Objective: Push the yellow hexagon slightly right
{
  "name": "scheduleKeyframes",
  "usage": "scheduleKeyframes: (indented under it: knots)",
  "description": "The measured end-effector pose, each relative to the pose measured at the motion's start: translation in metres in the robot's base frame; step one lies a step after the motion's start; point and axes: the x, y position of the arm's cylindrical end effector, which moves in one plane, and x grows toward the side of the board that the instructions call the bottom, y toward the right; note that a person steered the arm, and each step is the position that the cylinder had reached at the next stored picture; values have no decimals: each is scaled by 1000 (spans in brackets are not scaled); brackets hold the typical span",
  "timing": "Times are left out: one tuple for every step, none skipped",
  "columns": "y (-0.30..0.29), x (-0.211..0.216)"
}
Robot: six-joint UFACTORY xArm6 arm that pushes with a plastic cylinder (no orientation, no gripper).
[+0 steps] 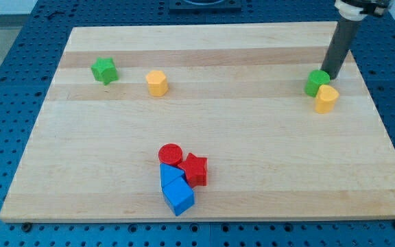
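Note:
The yellow hexagon [157,83] sits on the wooden board [204,158] at the upper left, to the right of a green star [104,70]. My tip [331,76] is far across the board at the view's upper right. It stands just right of and behind a green block [316,82], which touches another yellow block [326,99] at its lower right. The tip is well apart from the yellow hexagon.
Near the bottom centre lies a cluster: a red cylinder [171,154], a red star [195,168] and two blue blocks [177,191]. The board's edges border a blue perforated table [12,103].

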Motion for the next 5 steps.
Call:
scheduleKeyframes:
  knots:
    - [-7,-28]
    - [-18,-70]
    - [-44,-90]
    - [-93,-100]
    - [-146,-105]
